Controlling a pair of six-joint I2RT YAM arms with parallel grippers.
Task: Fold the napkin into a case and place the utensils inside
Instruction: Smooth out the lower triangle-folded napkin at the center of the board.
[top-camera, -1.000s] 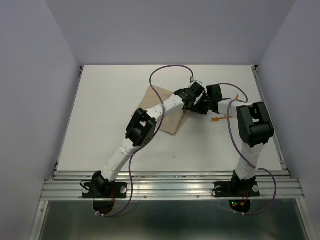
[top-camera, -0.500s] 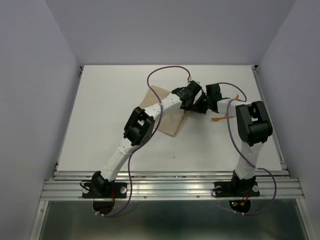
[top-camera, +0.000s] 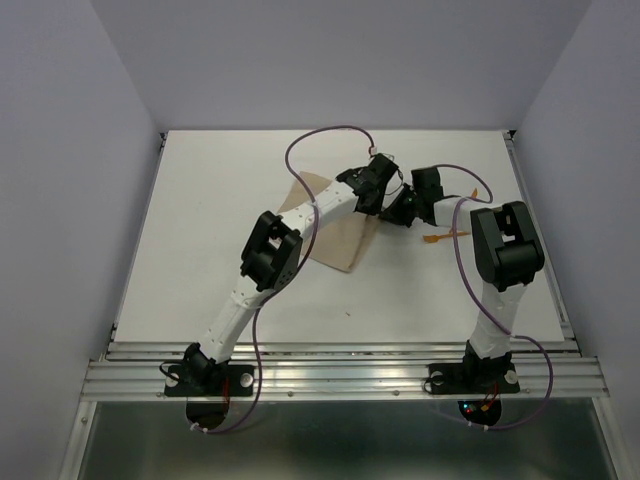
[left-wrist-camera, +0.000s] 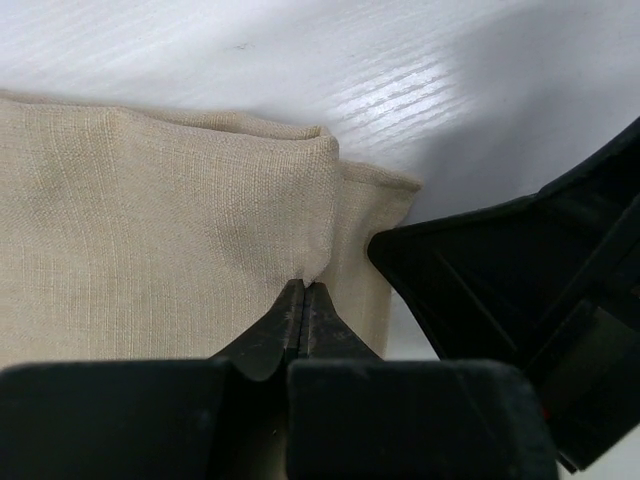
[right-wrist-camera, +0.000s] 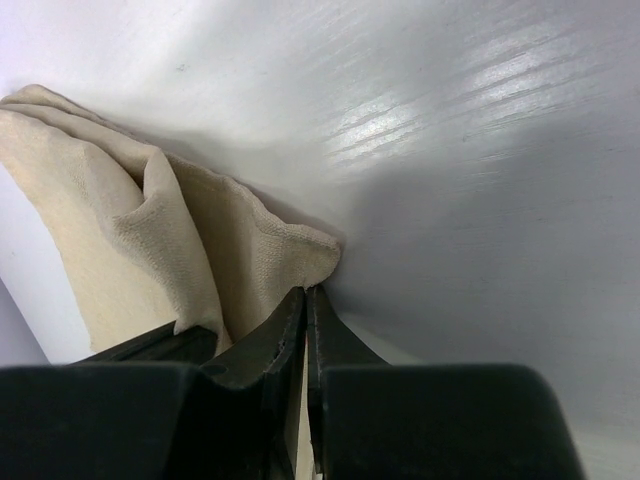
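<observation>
Your left end effector (left-wrist-camera: 303, 290) and right end effector (right-wrist-camera: 305, 296) pinch the edge of the soft tan cloth napkin (top-camera: 340, 245) on the white surface (top-camera: 200, 220). Tug unevenly and it could slip free, or hit the thin orange plastic utensil (top-camera: 445, 236) near it.

Lighting even, diffuse, from above; overhead view sharp, moderately bright. Both wrist views show streaky glare on the glossy white tabletop (right-wrist-camera: 430, 110), broad soft shadows, and blurred nearest foreground.
</observation>
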